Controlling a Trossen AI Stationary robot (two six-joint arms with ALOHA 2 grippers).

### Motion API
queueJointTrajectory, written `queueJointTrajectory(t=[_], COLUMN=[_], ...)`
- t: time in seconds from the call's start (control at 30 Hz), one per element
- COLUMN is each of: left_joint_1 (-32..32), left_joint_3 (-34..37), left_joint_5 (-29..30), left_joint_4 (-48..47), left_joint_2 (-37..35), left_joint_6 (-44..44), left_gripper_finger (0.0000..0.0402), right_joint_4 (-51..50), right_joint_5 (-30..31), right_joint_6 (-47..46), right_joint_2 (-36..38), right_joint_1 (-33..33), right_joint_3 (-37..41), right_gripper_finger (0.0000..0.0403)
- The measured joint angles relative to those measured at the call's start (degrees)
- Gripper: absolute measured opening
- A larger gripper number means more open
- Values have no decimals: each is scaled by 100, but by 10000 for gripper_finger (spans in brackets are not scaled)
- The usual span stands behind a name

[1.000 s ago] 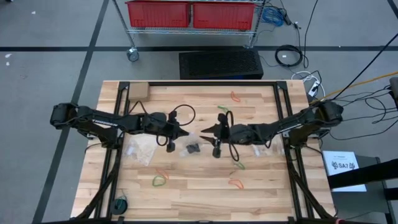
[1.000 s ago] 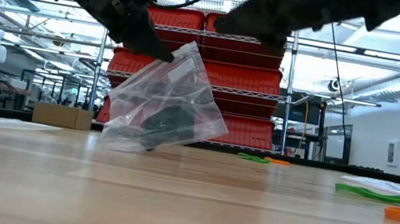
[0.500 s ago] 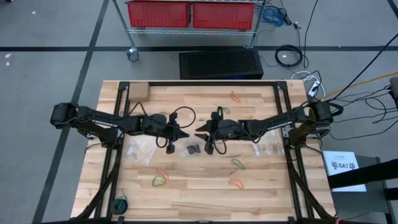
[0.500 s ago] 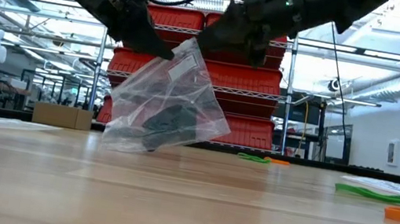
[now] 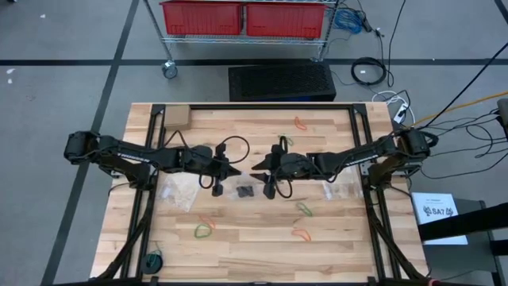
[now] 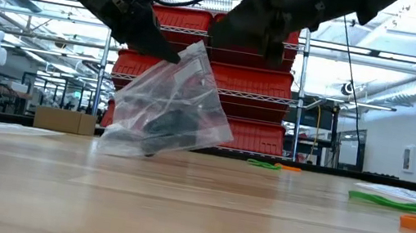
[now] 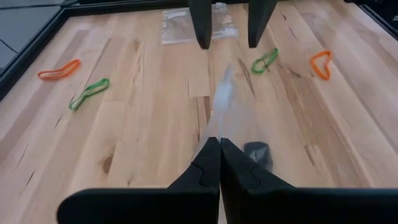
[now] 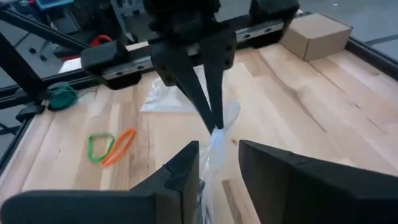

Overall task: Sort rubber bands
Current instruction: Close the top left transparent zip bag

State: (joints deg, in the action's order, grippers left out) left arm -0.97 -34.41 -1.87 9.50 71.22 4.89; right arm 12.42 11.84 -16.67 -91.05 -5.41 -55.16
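Grey floor, wire cart with red bins, black mat behind.

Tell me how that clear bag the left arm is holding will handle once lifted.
Likely floppy: the clear bag sags and crumples below the left gripper. Probably light, hanging from one pinched corner. The dark contents sit low, so it may swing.

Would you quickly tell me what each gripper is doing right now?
Left gripper: closed, pinching the top edge of the clear bag.
Right gripper: open, its fingers either side of the same bag's top, not gripping.
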Motion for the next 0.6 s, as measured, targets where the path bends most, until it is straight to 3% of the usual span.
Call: queueJointTrajectory(t=[0.2,0.6], left_joint_1=[0,0], left_joint_3=[0,0], left_joint_5=[2,2], left_joint_4=[1,28], left_joint_2=[2,2], left_joint_6=[0,1], left_gripper_finger=[0,0], right_joint_4=[-65,270], right_joint_5=[-3,-26], right_joint_6=[-72,36], right_joint_2=[-111,-218], right_joint_1=[7,17], right_joint_3=[9,1], right_gripper_finger=[119,72])
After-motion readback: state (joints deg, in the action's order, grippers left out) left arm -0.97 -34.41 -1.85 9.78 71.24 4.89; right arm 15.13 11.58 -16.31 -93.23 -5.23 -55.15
